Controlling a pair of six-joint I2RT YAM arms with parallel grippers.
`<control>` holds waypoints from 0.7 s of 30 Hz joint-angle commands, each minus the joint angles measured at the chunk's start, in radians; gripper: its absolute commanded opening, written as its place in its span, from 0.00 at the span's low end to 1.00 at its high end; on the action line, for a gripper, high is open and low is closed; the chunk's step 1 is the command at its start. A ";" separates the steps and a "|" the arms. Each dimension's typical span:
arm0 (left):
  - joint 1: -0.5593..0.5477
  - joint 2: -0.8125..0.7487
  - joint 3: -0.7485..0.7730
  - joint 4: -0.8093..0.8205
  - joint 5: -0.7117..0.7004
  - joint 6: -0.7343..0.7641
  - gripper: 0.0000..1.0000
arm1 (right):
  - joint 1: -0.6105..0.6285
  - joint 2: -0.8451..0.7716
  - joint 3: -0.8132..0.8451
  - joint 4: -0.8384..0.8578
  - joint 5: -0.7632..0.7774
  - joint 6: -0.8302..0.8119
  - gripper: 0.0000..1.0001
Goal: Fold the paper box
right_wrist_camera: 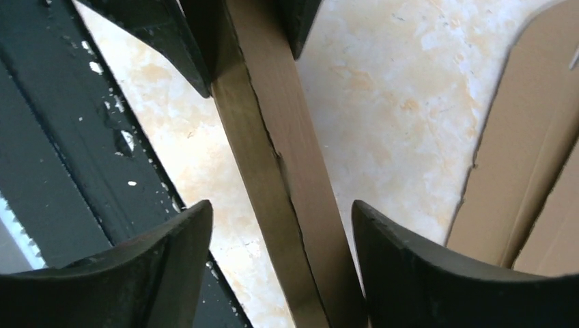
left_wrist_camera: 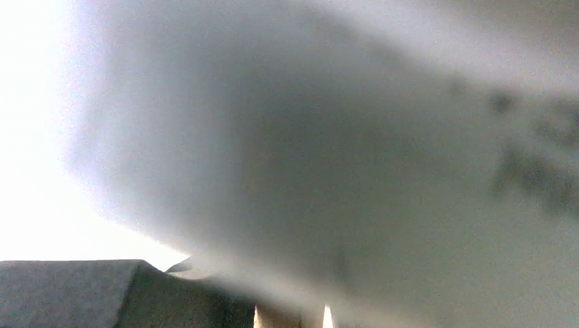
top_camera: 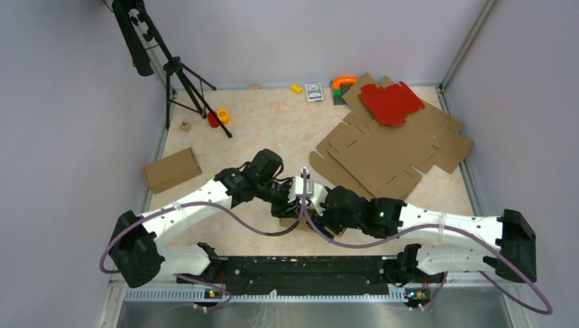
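Note:
The paper box is a brown cardboard piece between both grippers at the table's middle front; only a bit (top_camera: pixel 289 223) shows under them in the top view. In the right wrist view it is a narrow brown edge (right_wrist_camera: pixel 287 164) running up between my right gripper's (right_wrist_camera: pixel 281 208) open fingers, close to the right finger (right_wrist_camera: pixel 423 273). At the top of that view two dark fingers (right_wrist_camera: pixel 179 42) of my left gripper (top_camera: pixel 298 193) pinch the same edge. My right gripper (top_camera: pixel 315 205) sits right beside the left one. The left wrist view is blocked by a blurred grey surface.
Flat brown die-cut sheets (top_camera: pixel 389 154) lie at the back right with a red die-cut sheet (top_camera: pixel 390 102) on them. A folded brown box (top_camera: pixel 171 169) lies at the left. A tripod (top_camera: pixel 181 82) stands at the back left. The black base rail (right_wrist_camera: pixel 61 137) runs along the near edge.

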 commanded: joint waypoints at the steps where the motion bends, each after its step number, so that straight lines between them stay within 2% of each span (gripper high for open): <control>1: -0.009 -0.026 -0.054 0.004 -0.191 -0.076 0.11 | -0.007 -0.078 -0.011 0.148 0.106 0.058 0.77; 5: -0.010 -0.050 -0.085 0.057 -0.243 -0.138 0.09 | -0.007 -0.163 -0.029 0.137 0.169 0.069 0.86; 14: -0.042 -0.148 -0.201 0.222 -0.354 -0.258 0.09 | -0.010 -0.390 -0.019 0.106 0.319 0.144 0.90; 17: -0.056 -0.158 -0.217 0.245 -0.371 -0.280 0.09 | -0.022 -0.391 0.017 0.074 0.380 0.205 0.91; 21: -0.072 -0.143 -0.218 0.248 -0.389 -0.291 0.10 | -0.077 -0.311 0.087 -0.016 0.445 0.363 0.90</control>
